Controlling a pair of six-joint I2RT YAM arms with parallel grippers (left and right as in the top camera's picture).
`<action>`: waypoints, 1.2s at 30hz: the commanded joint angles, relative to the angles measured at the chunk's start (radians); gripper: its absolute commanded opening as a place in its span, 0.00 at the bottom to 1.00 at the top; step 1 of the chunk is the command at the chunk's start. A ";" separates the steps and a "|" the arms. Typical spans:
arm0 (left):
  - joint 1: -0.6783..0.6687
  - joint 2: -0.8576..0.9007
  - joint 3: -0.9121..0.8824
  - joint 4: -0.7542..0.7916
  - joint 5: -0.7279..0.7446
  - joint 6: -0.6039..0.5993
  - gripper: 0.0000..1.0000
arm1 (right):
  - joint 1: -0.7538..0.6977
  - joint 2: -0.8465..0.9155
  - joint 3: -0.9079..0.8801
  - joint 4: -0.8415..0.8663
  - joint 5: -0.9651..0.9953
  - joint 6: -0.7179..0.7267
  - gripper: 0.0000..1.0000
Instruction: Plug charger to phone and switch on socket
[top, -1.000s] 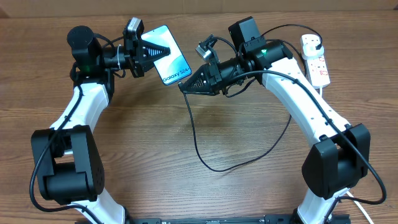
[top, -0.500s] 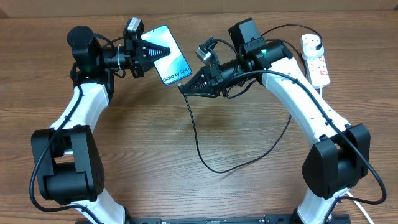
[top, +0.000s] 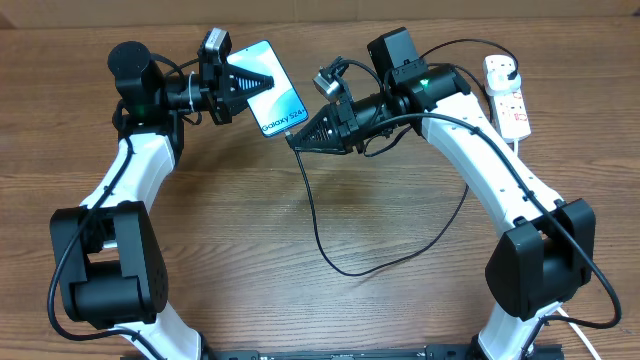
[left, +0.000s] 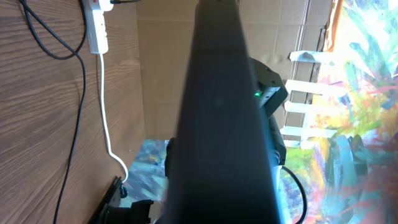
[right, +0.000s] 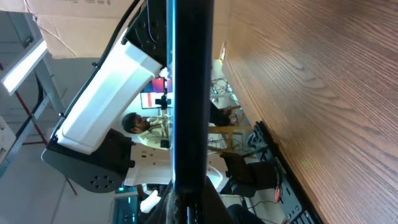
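Observation:
The phone (top: 274, 98), with a light blue screen and "Galaxy" lettering, is held above the table at the back centre. My left gripper (top: 262, 82) is shut on its left long edge; the phone's dark back (left: 221, 118) fills the middle of the left wrist view. My right gripper (top: 296, 139) is shut on the charger's connector tip at the phone's lower short edge; the phone's edge (right: 188, 93) shows end-on in the right wrist view. The thin black charger cable (top: 330, 250) loops down over the table and back to the socket (top: 507, 95), a white power strip at the far right.
The socket's thick white cord (top: 520, 148) runs down past the right arm; it also shows in the left wrist view (left: 104, 118). A cardboard wall (top: 330, 8) lines the table's back edge. Both arm bases stand at the front corners.
My right gripper has stayed in place, keeping the connector tip against the phone's lower edge. The left gripper and phone have not moved.

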 joint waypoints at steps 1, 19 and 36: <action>-0.005 0.001 0.011 0.008 0.020 0.008 0.04 | 0.000 0.002 0.011 0.010 -0.025 -0.008 0.04; -0.005 0.001 0.011 0.008 0.020 0.008 0.04 | -0.003 -0.003 0.043 -0.046 0.059 -0.008 0.04; -0.005 0.001 0.011 0.008 0.019 0.008 0.04 | -0.003 -0.051 0.043 -0.059 0.056 -0.027 0.04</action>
